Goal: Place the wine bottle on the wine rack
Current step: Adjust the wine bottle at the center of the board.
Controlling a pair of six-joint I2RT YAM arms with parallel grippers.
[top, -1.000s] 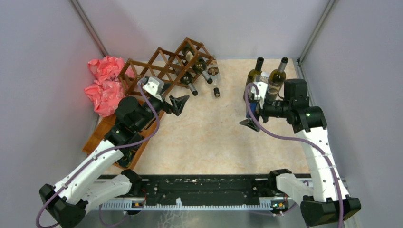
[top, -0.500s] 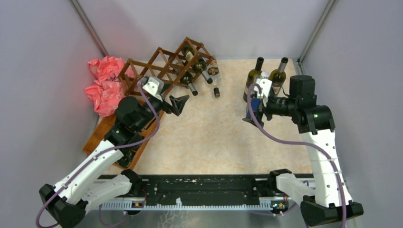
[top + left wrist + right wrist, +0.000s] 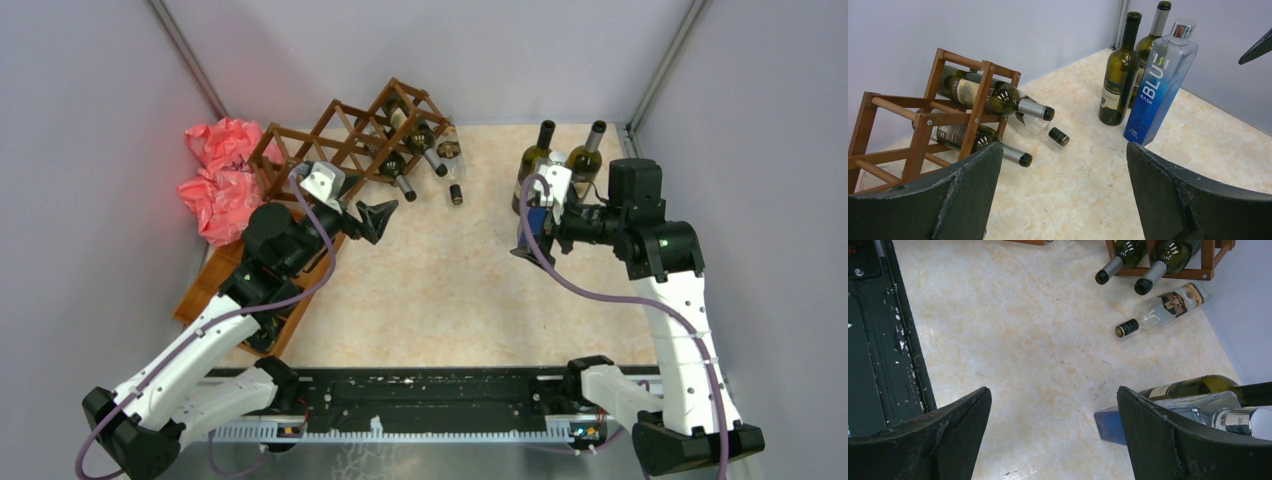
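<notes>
Two dark green wine bottles [image 3: 534,162] [image 3: 1119,80] stand upright at the back right, with a blue square bottle [image 3: 1157,85] just in front of them. The brown wooden wine rack [image 3: 344,147] [image 3: 979,107] [image 3: 1178,274] stands at the back left with several bottles lying in its cells. My right gripper [image 3: 528,232] [image 3: 1053,390] is open beside the blue bottle, holding nothing; a wine bottle [image 3: 1193,386] shows past its right finger. My left gripper [image 3: 375,215] [image 3: 1063,150] hovers open in front of the rack, empty.
A clear bottle [image 3: 450,152] [image 3: 1168,305] lies on the table beside the rack. Crumpled pink bags [image 3: 222,180] sit at the far left, a flat brown tray [image 3: 215,285] under the left arm. Grey walls close in three sides; a black rail [image 3: 430,400] runs along the near edge.
Over the first half second my right arm swung a little to the right and its gripper rose closer to the standing bottles. Since then nothing has moved. The left arm stayed still.
</notes>
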